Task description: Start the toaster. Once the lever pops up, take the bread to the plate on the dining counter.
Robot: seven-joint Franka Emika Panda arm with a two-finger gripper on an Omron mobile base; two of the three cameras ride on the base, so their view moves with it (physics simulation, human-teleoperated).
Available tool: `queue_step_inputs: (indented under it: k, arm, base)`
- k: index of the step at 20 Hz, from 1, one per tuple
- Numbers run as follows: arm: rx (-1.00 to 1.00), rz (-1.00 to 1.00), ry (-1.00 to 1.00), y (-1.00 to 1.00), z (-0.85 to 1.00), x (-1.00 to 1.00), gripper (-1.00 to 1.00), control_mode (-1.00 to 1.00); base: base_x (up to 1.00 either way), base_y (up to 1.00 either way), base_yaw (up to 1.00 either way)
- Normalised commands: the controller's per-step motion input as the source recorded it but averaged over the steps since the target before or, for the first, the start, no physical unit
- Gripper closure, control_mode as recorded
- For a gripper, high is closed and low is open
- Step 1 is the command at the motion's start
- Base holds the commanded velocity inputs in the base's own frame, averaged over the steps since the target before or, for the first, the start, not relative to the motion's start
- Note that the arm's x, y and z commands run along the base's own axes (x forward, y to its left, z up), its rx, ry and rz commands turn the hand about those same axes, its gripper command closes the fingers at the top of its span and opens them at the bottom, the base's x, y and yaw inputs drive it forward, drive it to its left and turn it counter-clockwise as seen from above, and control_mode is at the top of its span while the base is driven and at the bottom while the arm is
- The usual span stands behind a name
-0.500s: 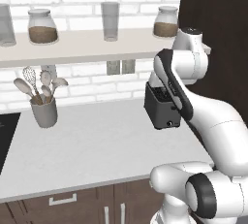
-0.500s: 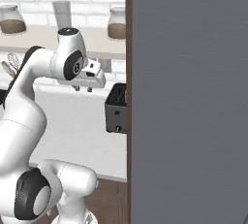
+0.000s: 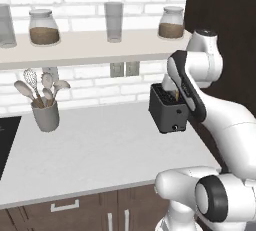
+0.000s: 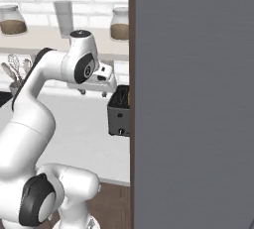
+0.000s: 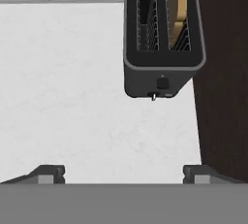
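The black toaster (image 3: 167, 112) stands at the right end of the grey-white countertop (image 3: 95, 150), against a dark tall panel. The bread (image 5: 180, 9), pale tan, stands upright in the toaster's right slot (image 3: 177, 95). From the hand view the toaster (image 5: 162, 39) lies ahead and to the right, with a small knob and lever low on its near face. My gripper (image 5: 123, 174) hangs open over bare counter short of the toaster, holding nothing. In the right base view my gripper (image 4: 93, 93) points down just left of the toaster (image 4: 119, 114). The plate and the dining counter are out of view.
The dark tall panel (image 4: 193, 99) rises right beside the toaster and blocks that side. A grey holder with spoons and a whisk (image 3: 46, 115) stands at the back left. A shelf (image 3: 90, 45) with jars and glasses runs above the counter. A dark cooktop edge (image 3: 5, 140) shows far left.
The hand has shifted slightly to the right, toward the toaster. The toaster and bread have not moved.
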Motion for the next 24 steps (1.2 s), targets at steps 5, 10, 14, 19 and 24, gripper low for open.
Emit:
queue_step_inputs:
  k: [5, 10, 14, 19, 24]
  arm:
    - [0.00, -0.03, 0.14, -0.22, -0.26, 0.00, -1.00, -1.00]
    - [0.00, -0.06, 0.17, -0.11, -0.32, 0.00, 1.00, -1.00]
    - [0.00, -0.10, 0.08, 0.00, -0.21, 0.02, 1.00, -1.00]
    - [0.00, -0.09, 0.02, 0.00, -0.19, 0.08, 1.00, -1.00]
    - [-0.01, -0.07, 0.00, 0.00, -0.19, 0.15, 1.00, -1.00]
  base:
    - [0.00, 0.00, 0.00]
    - [0.00, 0.00, 0.00]
    - [0.00, 0.00, 0.00]
    - [0.00, 0.00, 0.00]
    - [0.00, 0.00, 0.00]
